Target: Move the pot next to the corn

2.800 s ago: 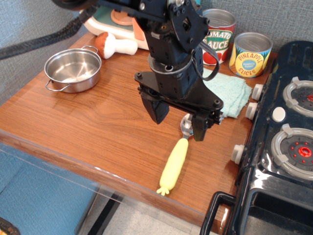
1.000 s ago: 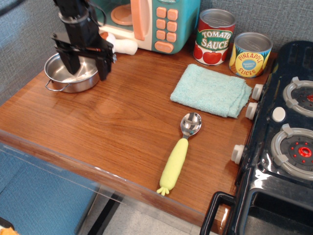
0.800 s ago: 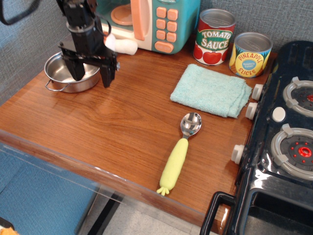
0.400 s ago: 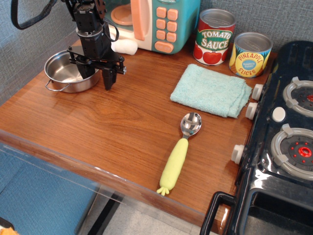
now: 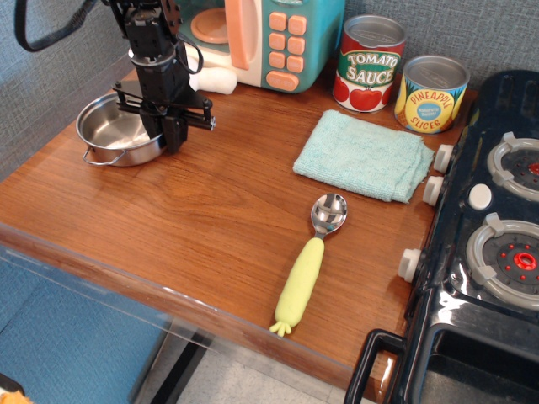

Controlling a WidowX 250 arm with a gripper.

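The pot, a small shiny steel pan with wire loop handles, stands at the back left of the wooden table. My gripper comes down from above at the pot's right rim, and its black fingers are drawn together on that rim. The corn, a pale yellow cob with a frilled tip toward the front edge, lies near the front of the table, far to the right of the pot. A metal spoon bowl sits at its far end.
A folded teal cloth lies behind the corn. Two printed cans and a toy microwave stand along the back. A white mushroom stem shows behind the arm. A black toy stove fills the right side.
The gripper crossed from above the corn to the pot, lowered at its right rim, and its fingers closed together there. The pot shifted slightly.
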